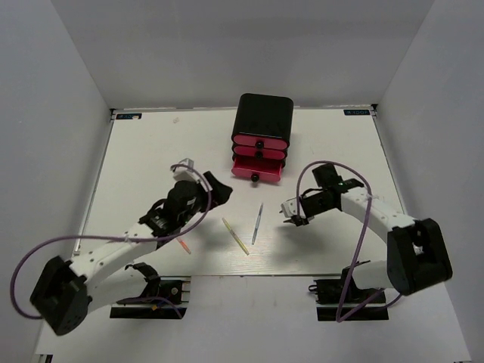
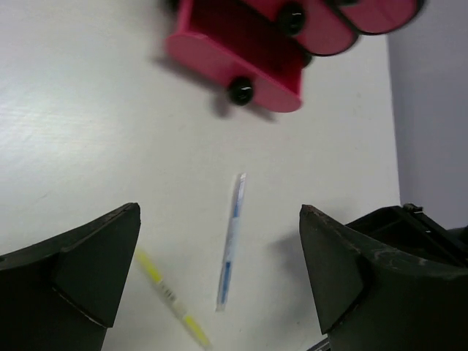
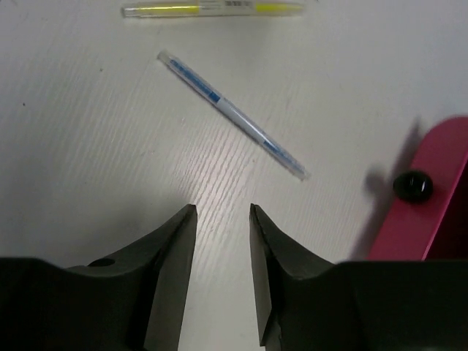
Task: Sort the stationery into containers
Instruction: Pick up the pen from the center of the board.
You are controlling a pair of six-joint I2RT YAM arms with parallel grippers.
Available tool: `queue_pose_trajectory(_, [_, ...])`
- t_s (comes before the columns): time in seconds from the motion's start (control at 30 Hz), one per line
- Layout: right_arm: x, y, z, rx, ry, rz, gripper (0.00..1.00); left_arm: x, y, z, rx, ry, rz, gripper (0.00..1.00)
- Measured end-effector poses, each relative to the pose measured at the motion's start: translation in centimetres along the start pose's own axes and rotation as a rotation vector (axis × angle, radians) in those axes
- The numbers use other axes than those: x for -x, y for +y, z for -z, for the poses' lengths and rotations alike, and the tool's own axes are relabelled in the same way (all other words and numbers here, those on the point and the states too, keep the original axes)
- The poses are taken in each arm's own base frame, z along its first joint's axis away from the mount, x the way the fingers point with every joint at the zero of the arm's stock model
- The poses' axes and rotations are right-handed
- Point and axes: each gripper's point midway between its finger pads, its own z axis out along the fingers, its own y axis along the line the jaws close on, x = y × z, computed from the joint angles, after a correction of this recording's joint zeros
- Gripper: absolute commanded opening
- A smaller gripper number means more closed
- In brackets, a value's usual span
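Closest to the arm bases, a thin red-orange stick (image 1: 182, 246) lies on the white table (image 1: 136, 162), right beside the left arm (image 1: 113, 253). A little further in lies a yellow stick (image 1: 235, 237). It is see-through, with yellow inside and a small striped label near the middle. Near it, but not touching, lies a blue-grey stick (image 1: 257, 223). It is very thin and clear, with blue marks along it (the tips look like plain clear plastic). Both sticks lie flat on the table, between the two pincers.

The left gripper (image 2: 219, 210) is spread wide and has nothing in it. It hangs over the table with the two sticks in front of it. The right gripper (image 3: 222, 212) has its fingers only a little way apart, with nothing between them. It points toward the blue-grey stick but does not touch it.

Further back stands the black cabinet (image 1: 262, 115) with three pink drawers. The bottom drawer (image 1: 257, 171) is pulled out, and the two above it are pushed in. Each has a round black knob (image 1: 255, 178). I cannot tell what is inside the pulled-out drawer.
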Motion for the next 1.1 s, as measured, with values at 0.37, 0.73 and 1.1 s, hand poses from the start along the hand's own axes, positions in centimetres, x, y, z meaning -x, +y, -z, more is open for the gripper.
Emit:
queue_pose_trajectory(0.37, [0.8,-1.8,-6.5,0.331,0.051,0.386,0.53,-1.6,10.5,8.7,0.478,-0.030,0.270,1.00])
queue_pose_trajectory(0.73, [-1.2,-0.7,-10.0,0.544,0.163,0.442,0.46,-3.9,15.3,12.7,0.788,0.023,0.313,1.00])
queue_pose_trajectory(1.1, [-2.7,-0.9,-10.0,0.635,0.265,0.449,0.21,-5.9,17.0,13.9,0.843,0.061,0.345,1.00])
